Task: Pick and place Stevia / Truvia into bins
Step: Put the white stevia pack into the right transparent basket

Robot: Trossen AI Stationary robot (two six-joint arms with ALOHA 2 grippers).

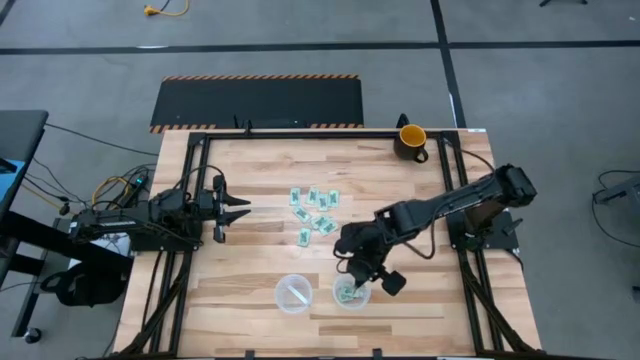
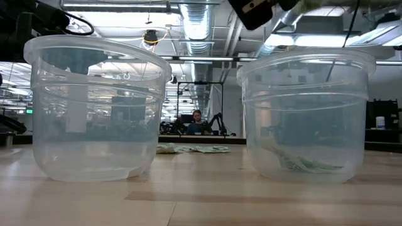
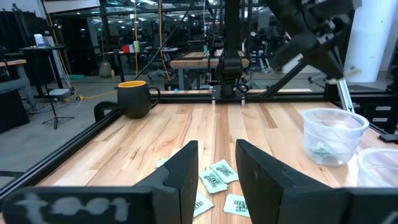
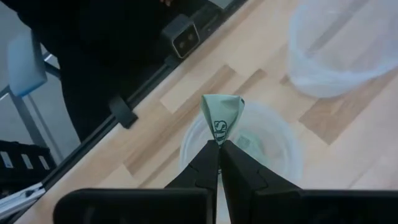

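Observation:
Several light green and white Stevia packets lie flat in a loose pile at mid-table, also seen in the left wrist view. Two clear cups stand near the table's near edge. The left cup holds a thin white strip. The right cup has packets on its bottom. My right gripper hangs just above the right cup, shut on one packet. My left gripper waits open, left of the pile, touching nothing. My right gripper pinches one Stevia packet between its two fingertips by an end. The fingers come from above, pointing down. The packet is lifted clear, curled over, and sticks out past the fingertips right over the mouth of the right cup.
A yellow-and-black mug stands at the table's far right corner. Black frame rails run along the table's left, right and far sides. Bare wood lies between the pile and the cups. A person sits far off in the room.

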